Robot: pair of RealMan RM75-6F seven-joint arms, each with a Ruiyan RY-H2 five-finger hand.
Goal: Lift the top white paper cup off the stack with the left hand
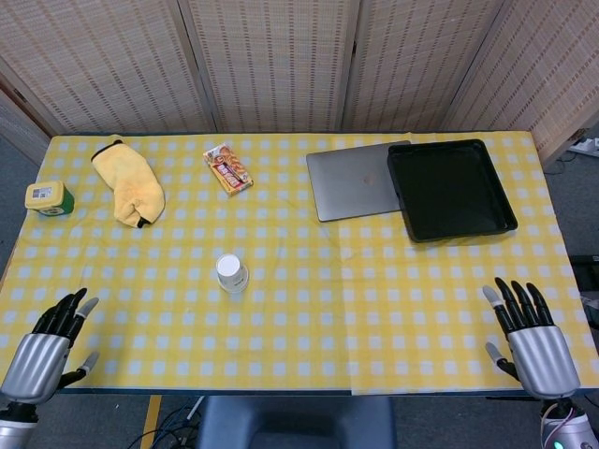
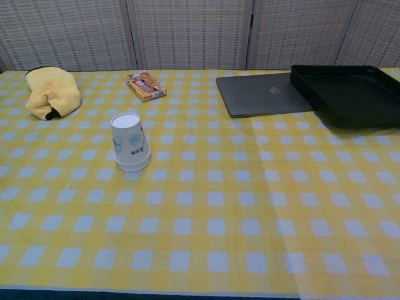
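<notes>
Desk (image 1: 374, 309): yellow-and-white checked cloth.
Cups: upturned white paper cup stack (image 1: 232, 272), centre-left, axis upright.
Left robot hand (image 1: 42, 351): lower left, nearer, fingers apart, empty.
Right robot hand (image 1: 533, 339): lower right, spread, empty.

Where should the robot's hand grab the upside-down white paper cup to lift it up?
Probably around the upper side wall of the white paper cup stack, which stands upside down, flat base up, wide rim on the yellow checked tablecloth. The left hand, open at the near left edge, could come from the cup's left, fingers wrapping the narrower top, so only the top cup lifts.
</notes>
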